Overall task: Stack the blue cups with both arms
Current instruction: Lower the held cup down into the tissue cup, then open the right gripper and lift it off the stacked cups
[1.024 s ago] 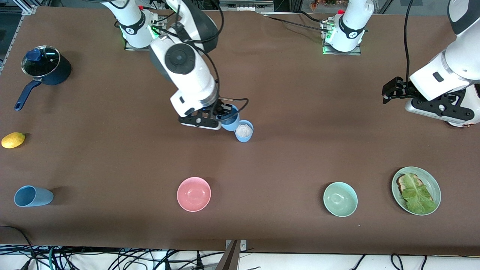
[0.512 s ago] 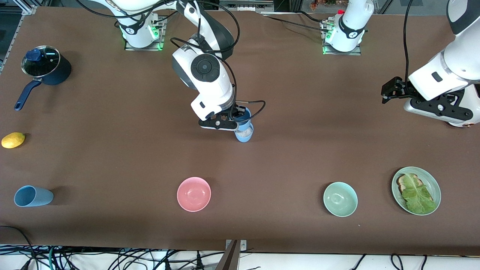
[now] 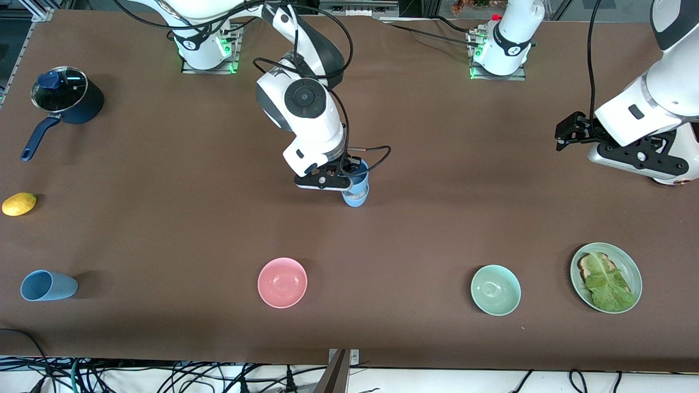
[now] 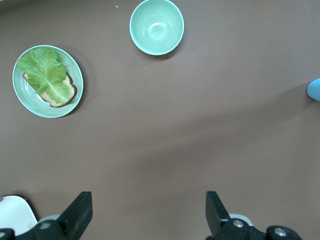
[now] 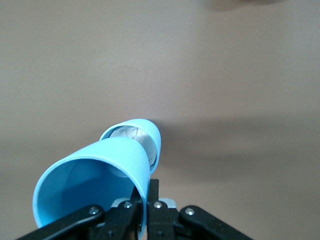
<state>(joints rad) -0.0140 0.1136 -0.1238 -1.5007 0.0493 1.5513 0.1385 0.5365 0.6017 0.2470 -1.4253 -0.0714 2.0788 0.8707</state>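
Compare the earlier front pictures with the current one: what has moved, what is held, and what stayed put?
The right gripper, shut on a light blue cup, has carried it toward the left arm's end of the table, from beside the standing blue cup to over its mouth. Nothing was let go. The standing cup, the left gripper, open and waiting, the slate blue cup lying on its side, and the bowls stayed as they were.

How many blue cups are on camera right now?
3. One is held in the right claw, directly over a second standing mid-table with something white inside. A third lies on its side at the right arm's end, nearer the front camera than the lemon.
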